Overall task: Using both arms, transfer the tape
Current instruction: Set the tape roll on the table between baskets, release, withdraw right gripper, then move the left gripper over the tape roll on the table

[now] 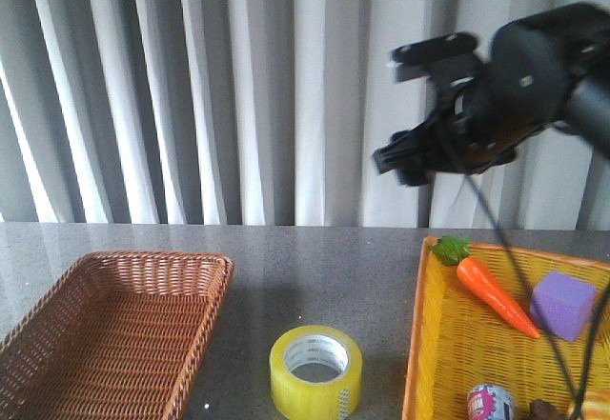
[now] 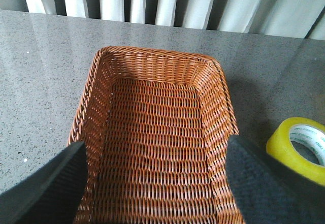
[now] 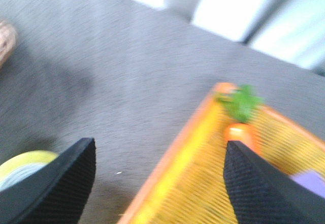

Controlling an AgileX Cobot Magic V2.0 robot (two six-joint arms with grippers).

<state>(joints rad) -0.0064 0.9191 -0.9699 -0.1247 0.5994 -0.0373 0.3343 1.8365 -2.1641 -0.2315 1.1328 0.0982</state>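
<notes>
The tape (image 1: 315,372), a yellow roll with a white printed core, lies flat on the grey table between two baskets. It also shows at the edge of the left wrist view as the tape (image 2: 299,148), beside the brown basket. My left gripper (image 2: 157,148) hangs open over that basket with nothing between its fingers; the left arm is out of the front view. The right arm (image 1: 496,87) is raised high at the right. The right gripper (image 3: 160,148) is open and empty over the yellow basket's near rim, with the tape (image 3: 25,165) partly hidden behind one finger.
A brown wicker basket (image 1: 157,256) stands empty at the left. A yellow basket (image 1: 416,325) at the right holds a carrot (image 1: 491,287), a purple block (image 1: 564,304) and a small printed can (image 1: 491,404). Curtains hang behind the table.
</notes>
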